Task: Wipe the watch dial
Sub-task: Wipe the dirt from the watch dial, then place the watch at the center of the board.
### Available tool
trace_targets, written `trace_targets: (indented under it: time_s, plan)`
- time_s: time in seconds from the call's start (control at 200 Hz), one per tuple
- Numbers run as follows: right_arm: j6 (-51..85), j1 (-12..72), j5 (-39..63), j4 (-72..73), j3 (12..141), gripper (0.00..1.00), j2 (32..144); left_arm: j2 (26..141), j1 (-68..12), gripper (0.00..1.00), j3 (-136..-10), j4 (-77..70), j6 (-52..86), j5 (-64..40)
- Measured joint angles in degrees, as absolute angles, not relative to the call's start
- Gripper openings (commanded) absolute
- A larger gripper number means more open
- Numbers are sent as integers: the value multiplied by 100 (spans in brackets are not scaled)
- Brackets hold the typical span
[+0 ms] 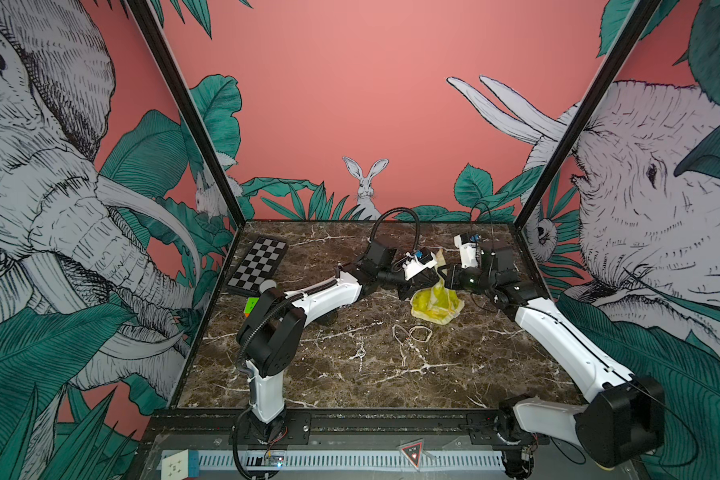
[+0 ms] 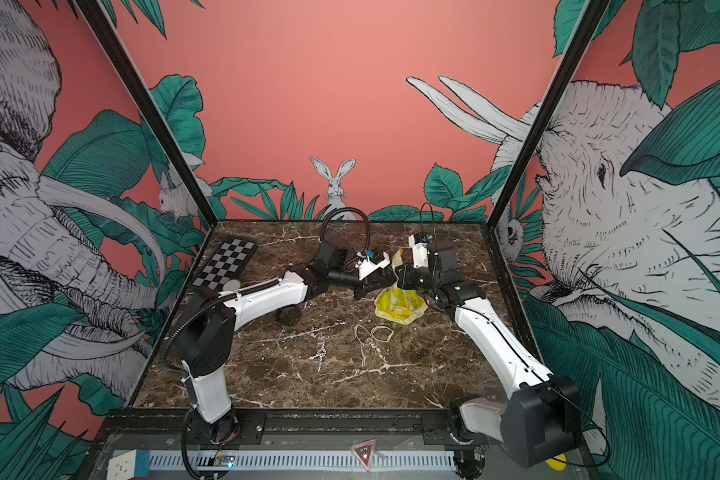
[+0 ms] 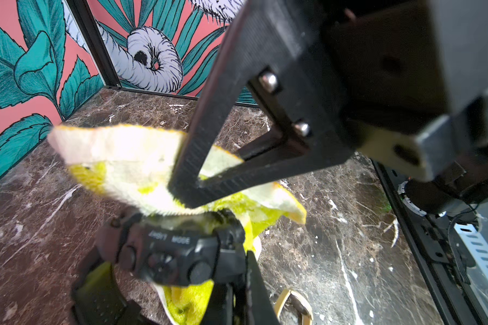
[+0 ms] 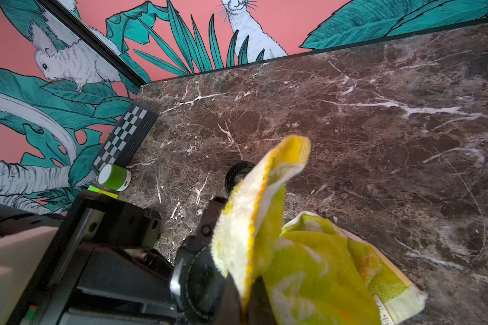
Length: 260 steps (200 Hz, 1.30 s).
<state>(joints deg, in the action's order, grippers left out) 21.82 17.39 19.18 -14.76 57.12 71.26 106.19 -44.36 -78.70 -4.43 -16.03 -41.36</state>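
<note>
My left gripper (image 1: 408, 289) is shut on a black digital watch (image 3: 169, 256), gripping it by the strap just beside the case, above the marble table near the middle back. The watch's round dial (image 4: 197, 278) faces my right gripper (image 1: 447, 276). That gripper is shut on a yellow-green cloth (image 4: 293, 267), and a fold of the cloth lies against the dial's edge. The rest of the cloth (image 1: 435, 305) hangs down onto the table. In the left wrist view the right gripper's fingers (image 3: 181, 185) pinch the cloth (image 3: 119, 157) just above the watch.
A chessboard (image 1: 258, 262), a green-and-white cylinder (image 4: 114, 176) and a colour cube (image 1: 251, 306) sit at the back left. Beige loops (image 1: 412, 332) and a small ring on a chain (image 1: 361, 353) lie mid-table. A black round object (image 2: 287, 316) rests under the left arm.
</note>
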Motion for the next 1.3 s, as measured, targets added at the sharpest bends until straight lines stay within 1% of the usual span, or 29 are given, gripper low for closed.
trace_targets:
  time_s: [0.26, 0.49, 0.765, 0.895, 1.15, 1.3]
  plan:
    - [2095, 1695, 1715, -1809, 5625, 0, 6836, 10575, -4497, 0, -7690, -589, -1616, -4274]
    - [1981, 1194, 1380, -2320, 5470, 0, 6514, 10158, -4593, 0, -7308, -685, -1758, -4453]
    - [1857, 891, 1234, -2676, 5476, 0, 6274, 9826, -4539, 0, -6960, -642, -2010, -4381]
    - [1806, 801, 1114, -2873, 5537, 0, 6228, 9791, -4283, 0, -6661, -604, -2010, -4272]
    - [1778, 775, 1092, -2954, 5638, 0, 6228, 9780, -3269, 0, -6285, 40, -2060, -3514]
    - [1785, 775, 1131, -2947, 5647, 0, 6313, 9810, -3052, 0, -6340, 626, -2246, -3096]
